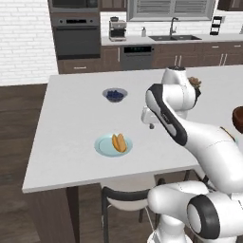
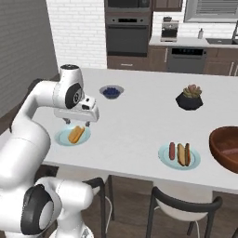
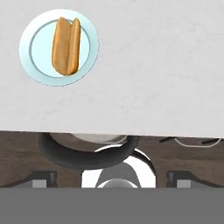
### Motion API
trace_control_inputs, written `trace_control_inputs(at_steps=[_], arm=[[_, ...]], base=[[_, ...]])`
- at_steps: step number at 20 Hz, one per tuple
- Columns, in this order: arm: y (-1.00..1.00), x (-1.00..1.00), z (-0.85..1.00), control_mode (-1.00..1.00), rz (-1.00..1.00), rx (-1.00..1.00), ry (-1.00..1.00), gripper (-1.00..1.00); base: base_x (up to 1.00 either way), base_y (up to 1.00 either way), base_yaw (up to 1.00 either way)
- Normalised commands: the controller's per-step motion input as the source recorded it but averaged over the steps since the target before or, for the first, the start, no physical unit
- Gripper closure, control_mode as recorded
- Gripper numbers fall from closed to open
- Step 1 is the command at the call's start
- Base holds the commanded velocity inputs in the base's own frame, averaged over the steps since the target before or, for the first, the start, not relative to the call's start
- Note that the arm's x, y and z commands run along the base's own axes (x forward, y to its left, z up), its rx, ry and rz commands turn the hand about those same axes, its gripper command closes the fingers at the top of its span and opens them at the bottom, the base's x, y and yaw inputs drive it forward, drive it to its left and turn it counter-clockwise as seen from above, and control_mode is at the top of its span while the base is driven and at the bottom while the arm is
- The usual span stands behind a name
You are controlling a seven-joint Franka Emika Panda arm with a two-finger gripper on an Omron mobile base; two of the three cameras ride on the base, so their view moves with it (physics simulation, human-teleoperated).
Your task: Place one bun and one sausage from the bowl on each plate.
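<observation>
Gripper (image 3: pixel 112 178) jaws spread wide, nothing between them, hovering above the white counter (image 2: pixel 139 121) near its front edge. Near plate (image 3: pixel 59 48) holds one bun (image 3: pixel 65 45), split side up, no sausage on it; same plate (image 1: pixel 113 144) and bun (image 1: pixel 119 142) in the left base view. Second plate (image 2: pixel 179 156) sits further right on the counter with a sausage (image 2: pixel 172 151) and a bun (image 2: pixel 184 154) side by side (bun seems to have a second sausage in it, hard to tell). Brown wooden bowl (image 2: pixel 225 148) at the right edge, well apart from the near plate, contents hidden. Grey berry bowl (image 2: pixel 111 91) and black plant pot (image 2: pixel 189 98) further back. Dark chair (image 3: pixel 87 153) under the counter edge.
</observation>
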Motion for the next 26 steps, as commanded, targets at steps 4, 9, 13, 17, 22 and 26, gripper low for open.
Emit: trace_control_inputs(at_steps=[4, 9, 13, 17, 22, 26], arm=[[0.00, 0.00, 0.00, 1.00, 0.00, 0.00, 0.00, -1.00], [0.00, 0.00, 0.00, 1.00, 0.00, 0.00, 0.00, -1.00], [0.00, 0.00, 0.00, 1.00, 0.00, 0.00, 0.00, -1.00], [0.00, 0.00, 0.00, 1.00, 0.00, 0.00, 0.00, -1.00], [0.00, 0.00, 0.00, 1.00, 0.00, 0.00, 0.00, -1.00], [0.00, 0.00, 0.00, 1.00, 0.00, 0.00, 0.00, -1.00]], base=[[-0.51, -0.91, -0.08], [-0.04, -1.00, -0.16], [0.05, -1.00, -0.12], [0.28, -1.00, -0.10], [0.46, -0.70, -0.03], [0.50, -0.50, 0.09]])
